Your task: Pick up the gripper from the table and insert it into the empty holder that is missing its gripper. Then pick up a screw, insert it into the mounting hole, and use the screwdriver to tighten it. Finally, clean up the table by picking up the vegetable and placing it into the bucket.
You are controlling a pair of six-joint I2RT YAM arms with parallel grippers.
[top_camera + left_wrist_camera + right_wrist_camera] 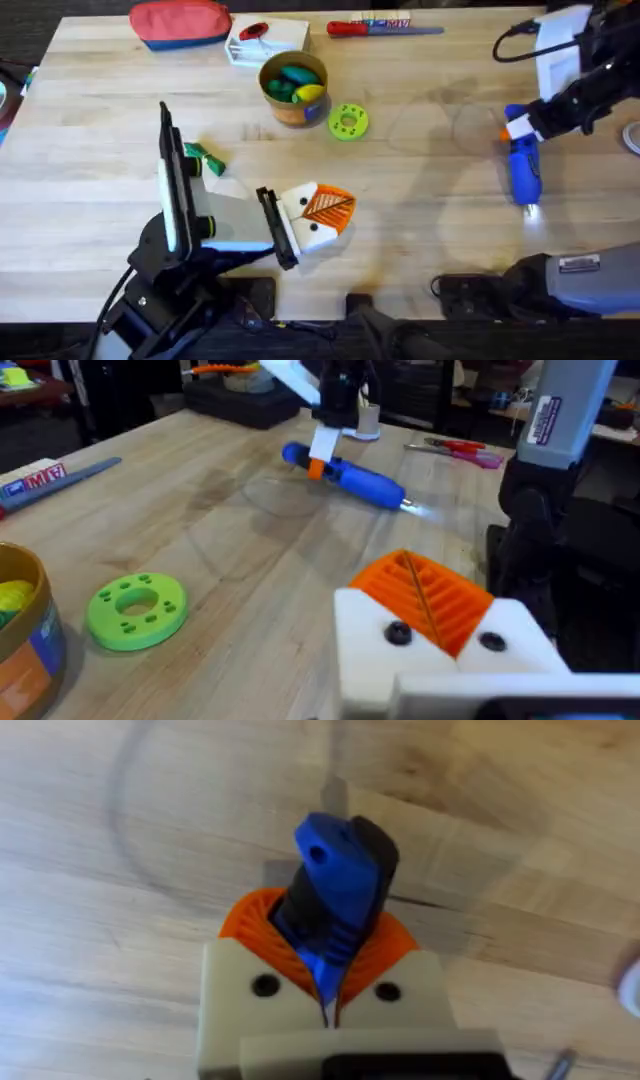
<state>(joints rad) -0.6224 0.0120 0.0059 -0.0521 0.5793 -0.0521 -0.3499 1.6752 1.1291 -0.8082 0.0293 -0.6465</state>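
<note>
Screwdriver gripped at right of overhead frame

Screwdriver (pixel 524 172) lying on table (pixel 420 240), clamped between right gripper (pixel 517 128) fingers. Left gripper (pixel 318 215) at lower centre, fingers shut. Vegetable (pixel 205 160) left of centre; bucket (pixel 293 88) upper centre.

Open desk (pixel 440 170) stretched between the green ring-shaped disc (pixel 347 122) and the screwdriver (pixel 523 170), leaving a wide lane through the middle. The bucket (pixel 292 88) stood just beside the disc, with a white box (pixel 262 42) close behind it, crowding the far centre. The left arm (pixel 180 215) and the holder (pixel 318 215) blocked the near left; the vegetable (pixel 205 160) lay just beyond.
</note>
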